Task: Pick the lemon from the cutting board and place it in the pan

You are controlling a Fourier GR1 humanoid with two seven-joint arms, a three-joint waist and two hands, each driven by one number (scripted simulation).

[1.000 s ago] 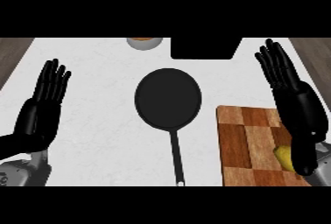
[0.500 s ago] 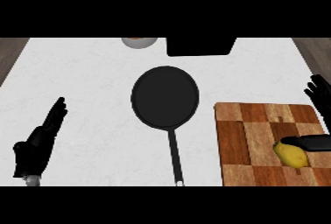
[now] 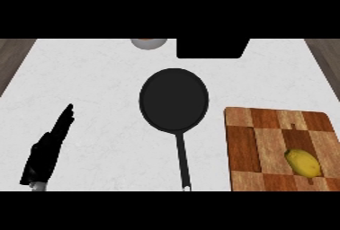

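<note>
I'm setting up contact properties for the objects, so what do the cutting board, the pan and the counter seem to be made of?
The cutting board looks like wood: brown blocks in lighter and darker tones, with a matte surface. The pan is uniformly black and matte, possibly coated metal or cast iron; the look leaves that open. The counter is white with faint grey veins, like marble or stone.
</note>
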